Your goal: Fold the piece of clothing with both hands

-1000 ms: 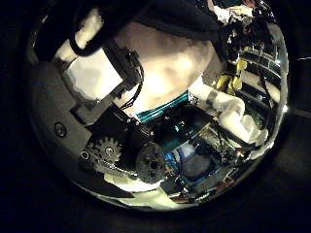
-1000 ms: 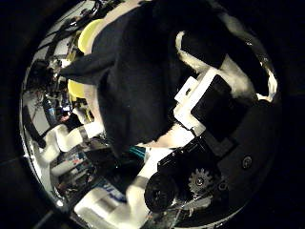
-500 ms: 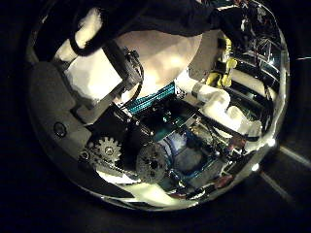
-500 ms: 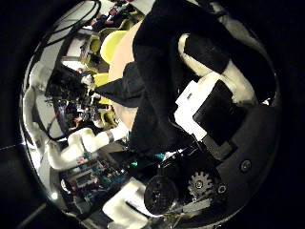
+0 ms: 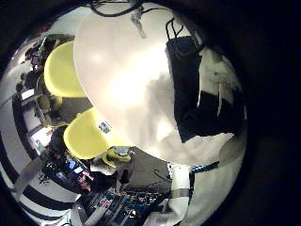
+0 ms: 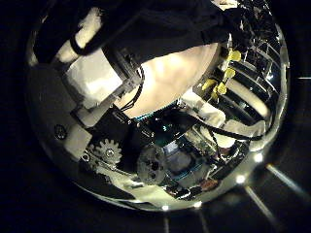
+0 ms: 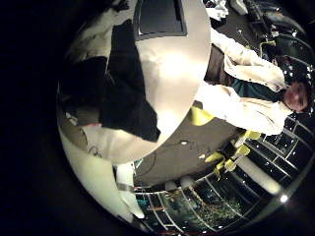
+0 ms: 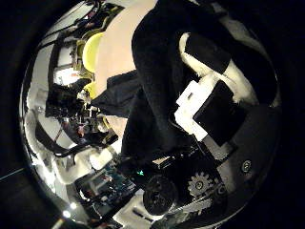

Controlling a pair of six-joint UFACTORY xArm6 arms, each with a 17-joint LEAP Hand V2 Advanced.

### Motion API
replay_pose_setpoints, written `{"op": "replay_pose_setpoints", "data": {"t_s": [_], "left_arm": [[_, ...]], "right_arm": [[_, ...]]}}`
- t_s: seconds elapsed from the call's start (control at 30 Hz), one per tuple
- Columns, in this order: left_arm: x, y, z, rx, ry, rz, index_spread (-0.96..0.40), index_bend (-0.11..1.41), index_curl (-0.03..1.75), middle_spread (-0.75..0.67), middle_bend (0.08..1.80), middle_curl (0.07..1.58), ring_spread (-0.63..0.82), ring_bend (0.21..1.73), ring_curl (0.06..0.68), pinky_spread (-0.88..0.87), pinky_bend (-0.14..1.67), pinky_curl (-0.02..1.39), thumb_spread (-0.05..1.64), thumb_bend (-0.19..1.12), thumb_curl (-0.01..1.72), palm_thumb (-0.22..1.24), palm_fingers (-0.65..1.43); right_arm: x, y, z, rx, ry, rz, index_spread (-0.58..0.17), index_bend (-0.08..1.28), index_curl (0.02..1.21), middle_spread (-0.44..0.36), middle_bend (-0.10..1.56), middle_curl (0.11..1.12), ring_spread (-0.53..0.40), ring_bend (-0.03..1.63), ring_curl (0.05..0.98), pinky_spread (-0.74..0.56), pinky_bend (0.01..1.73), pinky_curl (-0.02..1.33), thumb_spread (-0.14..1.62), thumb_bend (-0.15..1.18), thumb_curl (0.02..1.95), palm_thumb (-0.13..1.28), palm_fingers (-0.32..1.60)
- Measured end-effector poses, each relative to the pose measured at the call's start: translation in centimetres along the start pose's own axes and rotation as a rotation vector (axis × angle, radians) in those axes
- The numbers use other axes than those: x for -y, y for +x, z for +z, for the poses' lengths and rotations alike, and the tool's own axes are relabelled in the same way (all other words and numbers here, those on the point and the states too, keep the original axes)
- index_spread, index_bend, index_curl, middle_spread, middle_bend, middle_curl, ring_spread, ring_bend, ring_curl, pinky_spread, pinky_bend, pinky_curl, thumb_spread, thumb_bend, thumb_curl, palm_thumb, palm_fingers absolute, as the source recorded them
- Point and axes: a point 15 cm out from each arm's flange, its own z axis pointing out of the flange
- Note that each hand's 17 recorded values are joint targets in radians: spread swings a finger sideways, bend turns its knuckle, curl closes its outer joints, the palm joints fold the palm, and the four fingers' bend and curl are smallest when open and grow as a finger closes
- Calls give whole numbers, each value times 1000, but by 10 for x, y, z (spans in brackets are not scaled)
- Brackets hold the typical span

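Compared with a second ago, the right thumb side palm view shows more of the pale table beyond the dark garment; the cloth filled more of the view before and now hangs as a narrower fold. In the left thumb side palm view the table surface takes up a different part of the picture than earlier, so that camera has moved.

The right hand has its fingers curled round a bunch of the garment: cloth drapes over and between the white and black finger parts, and a loose flap trails from the hand toward the table. The right little finger side palm view shows the garment close to that palm, hanging in front of the round table top, with its lower edge over the table's rim.

The left hand has a strip of the dark cloth lying across its fingers, which bend over it. The left little finger side palm view shows the table from above, with a yellow chair beside its edge.
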Motion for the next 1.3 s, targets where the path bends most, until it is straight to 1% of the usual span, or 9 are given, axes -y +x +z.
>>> {"op": "replay_pose_setpoints", "data": {"t_s": [0.1,0.2,0.3,0.47,0.5,0.7,0.77,0.93,1.3], "left_arm": [[20,-10,0,-3,24,-36,-553,256,1565,-656,807,1120,-483,1154,500,-654,813,656,1065,-32,574,689,684],[28,-21,-8,-6,52,-71,-549,394,1493,-573,504,1041,-444,1059,479,-548,673,646,1070,-27,550,674,311],[32,-29,-26,14,121,-94,-524,394,1385,-393,245,936,-317,970,440,-361,578,625,1077,-25,525,663,81],[26,-48,-49,89,179,-163,-425,226,1186,-115,160,783,-126,886,389,-94,513,578,1086,-25,491,649,20],[24,-51,-57,98,195,-172,-402,207,1152,-67,161,757,-102,875,384,-52,505,569,1090,-25,485,642,27],[8,-52,-83,97,251,-182,-262,163,973,93,172,639,12,827,355,102,487,533,1097,-25,455,623,33],[3,-48,-77,94,238,-170,-212,168,907,126,174,597,49,808,344,139,472,518,1102,-27,442,605,40],[-10,-21,-39,78,180,-111,-149,173,805,156,178,537,87,781,327,183,446,492,1110,-23,426,595,62],[4,12,12,22,182,-64,-82,182,650,158,178,446,122,727,297,212,388,442,1130,-20,397,573,119]], "right_arm": [[15,9,9,3,20,26,-308,887,854,-193,1228,871,-253,1424,790,-259,1236,975,1313,-29,520,831,698],[27,26,1,-7,90,57,-345,533,747,-249,1042,790,-267,1400,741,-343,1181,906,1319,-25,493,766,289],[21,44,-20,-6,145,93,-377,552,700,-262,901,714,-216,1186,687,-200,989,876,1305,-25,479,733,-58],[3,81,-68,-20,264,142,-406,483,575,-250,707,589,-73,938,531,124,816,731,1223,-23,469,720,-25],[-2,87,-77,-26,282,144,-406,486,561,-196,572,541,-47,938,514,192,803,704,1208,-24,466,715,-35],[-39,113,-110,-41,320,158,-405,387,489,-232,551,486,-28,886,455,352,700,612,1165,-25,448,674,115],[-50,115,-106,-33,291,157,-406,390,484,-181,461,462,-37,908,456,365,695,603,1158,-27,443,663,105],[-70,112,-76,15,157,127,-381,322,456,-223,538,461,-27,806,419,363,526,533,1146,-33,421,609,71],[-53,134,35,18,-92,114,-325,173,387,-111,371,385,48,651,335,346,451,434,1079,-40,360,479,77]]}}
